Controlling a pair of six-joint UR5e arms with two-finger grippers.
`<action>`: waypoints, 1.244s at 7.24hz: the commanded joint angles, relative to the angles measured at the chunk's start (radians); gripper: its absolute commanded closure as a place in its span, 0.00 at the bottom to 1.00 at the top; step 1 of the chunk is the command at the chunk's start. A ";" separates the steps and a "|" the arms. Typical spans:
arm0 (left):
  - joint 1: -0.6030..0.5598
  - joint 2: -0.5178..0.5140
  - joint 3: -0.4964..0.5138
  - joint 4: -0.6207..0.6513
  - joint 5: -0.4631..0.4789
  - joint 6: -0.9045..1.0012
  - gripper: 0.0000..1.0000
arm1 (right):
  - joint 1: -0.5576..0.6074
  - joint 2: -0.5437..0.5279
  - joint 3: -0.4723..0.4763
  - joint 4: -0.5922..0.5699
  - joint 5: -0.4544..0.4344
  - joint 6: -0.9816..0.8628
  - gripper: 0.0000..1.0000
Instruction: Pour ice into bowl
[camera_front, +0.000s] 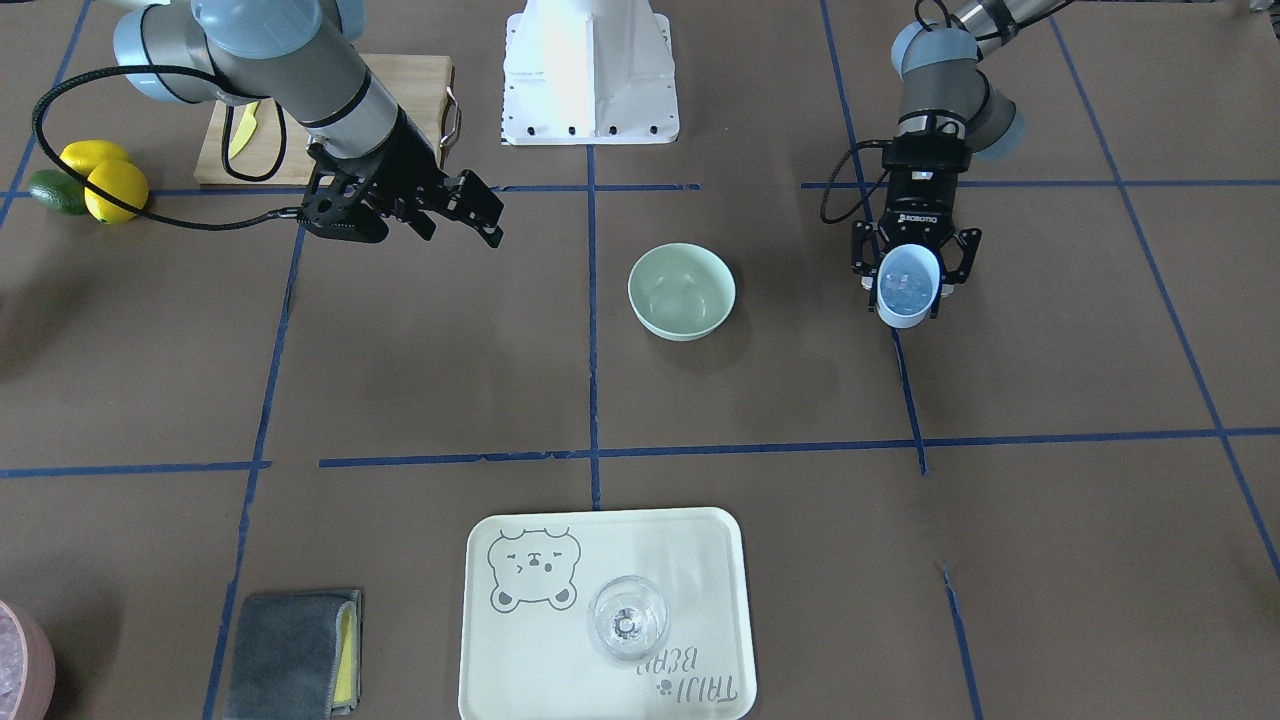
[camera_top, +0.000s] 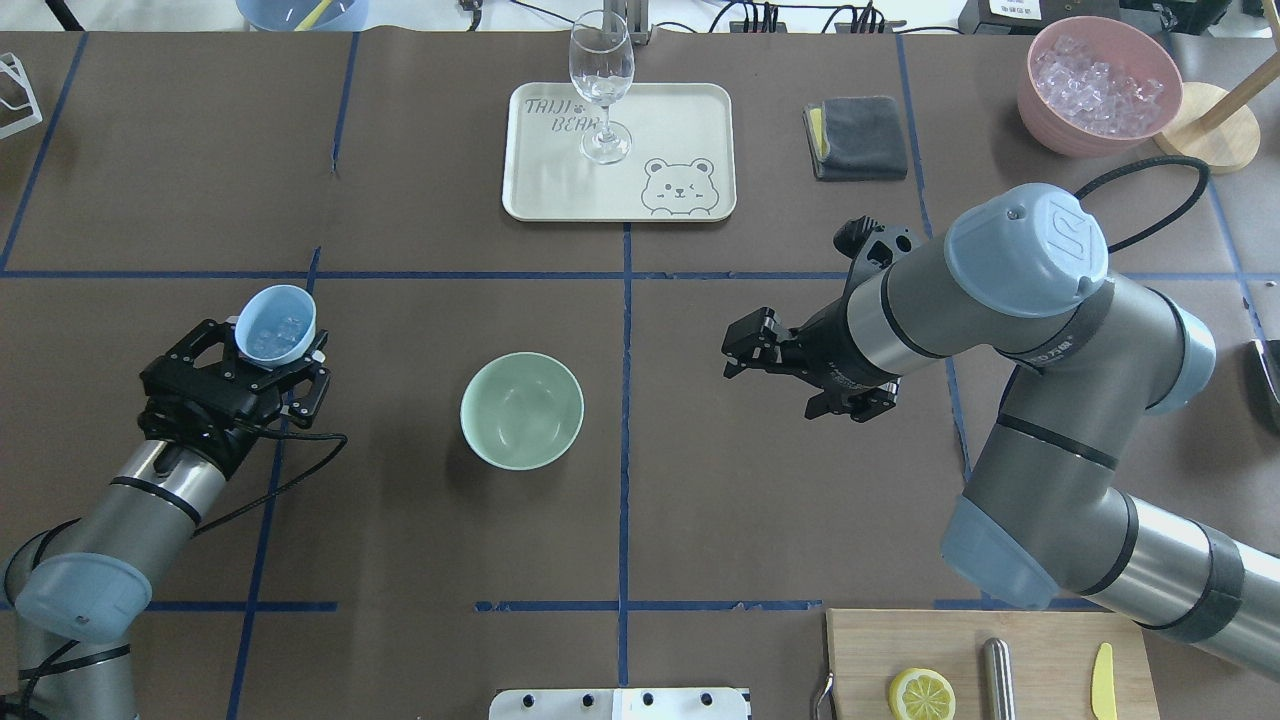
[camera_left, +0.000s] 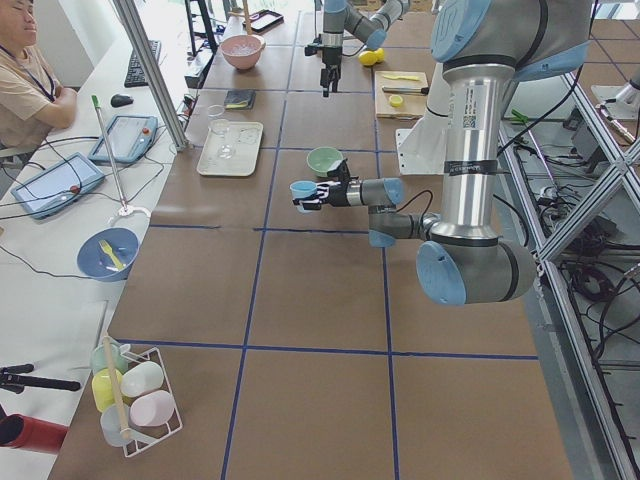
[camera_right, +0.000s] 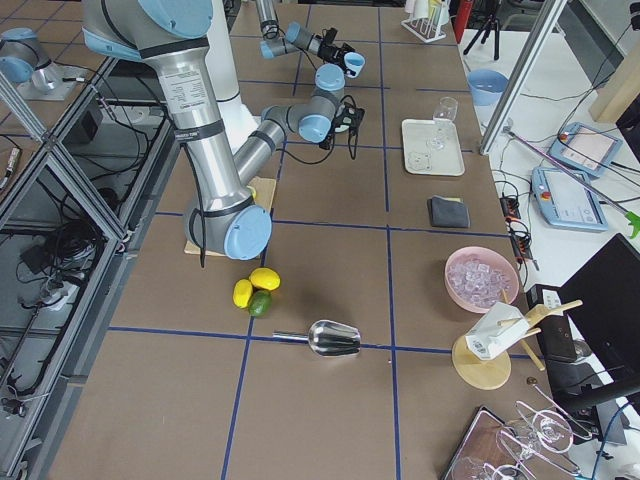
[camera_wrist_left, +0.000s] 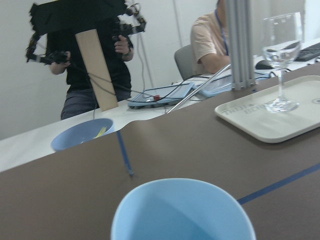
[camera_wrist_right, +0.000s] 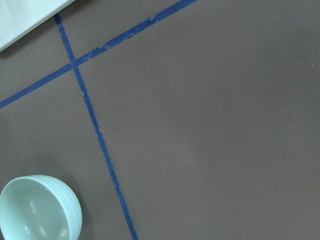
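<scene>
Currently, left gripper (camera_top: 277, 352) holds cup (camera_top: 301, 312) of ice (camera_top: 268, 329) near bowl (camera_top: 522, 410).

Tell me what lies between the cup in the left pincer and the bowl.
Nothing: only bare brown table between cup and bowl, clearest in the overhead view.

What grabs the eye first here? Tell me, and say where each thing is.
The left gripper holds a light blue cup with ice in it, raised off the table to one side of the empty mint-green bowl near the table's middle. The right gripper hangs open and empty on the bowl's other side. A clear wine glass stands on a cream bear tray on the operators' side.
</scene>
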 joint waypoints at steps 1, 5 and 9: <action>0.017 -0.040 -0.045 0.035 -0.010 0.416 1.00 | 0.016 -0.044 0.005 0.000 -0.002 0.000 0.00; 0.078 -0.178 -0.097 0.439 -0.012 0.551 1.00 | 0.021 -0.068 0.014 0.002 0.000 0.000 0.00; 0.132 -0.238 -0.162 0.823 -0.004 0.772 1.00 | 0.027 -0.058 0.048 0.002 -0.015 0.002 0.00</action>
